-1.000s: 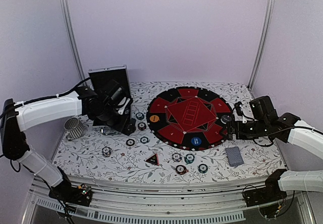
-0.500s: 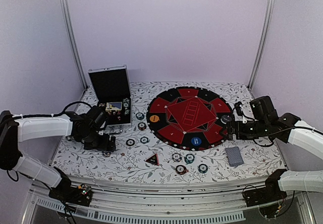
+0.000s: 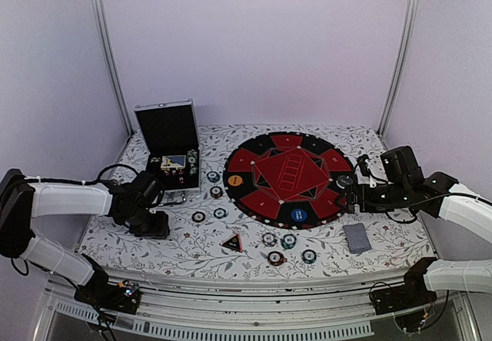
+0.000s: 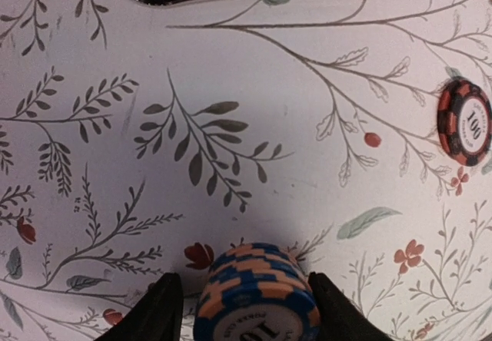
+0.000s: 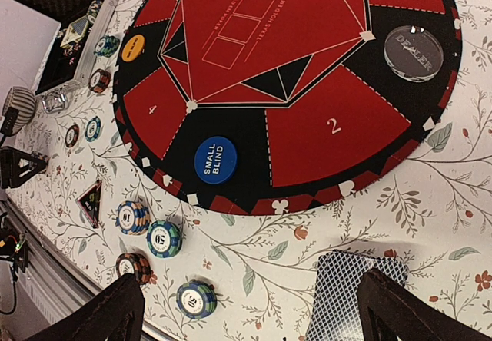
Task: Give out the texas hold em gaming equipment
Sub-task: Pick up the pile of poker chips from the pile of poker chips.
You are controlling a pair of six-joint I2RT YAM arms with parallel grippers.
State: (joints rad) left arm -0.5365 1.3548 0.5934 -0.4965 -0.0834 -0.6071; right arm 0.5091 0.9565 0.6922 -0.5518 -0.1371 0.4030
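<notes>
Floral tablecloth [image 3: 192,241], lilac walls [image 3: 254,49]. Left gripper [image 4: 242,281] straddling blue-orange chip [image 4: 257,299] near case [image 3: 165,126], grip undeterminable. Right gripper [image 5: 261,314] spread wide over cards [image 5: 354,279] beside mat [image 3: 284,176]

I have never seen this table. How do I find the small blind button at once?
Find the large round red-and-black mat in the middle of the table. On its near rim, on a black field, lies the blue button. Only it is blue and reads SMALL BLIND; the orange button lies at the left rim, the clear DEALER disc at the right.
</notes>
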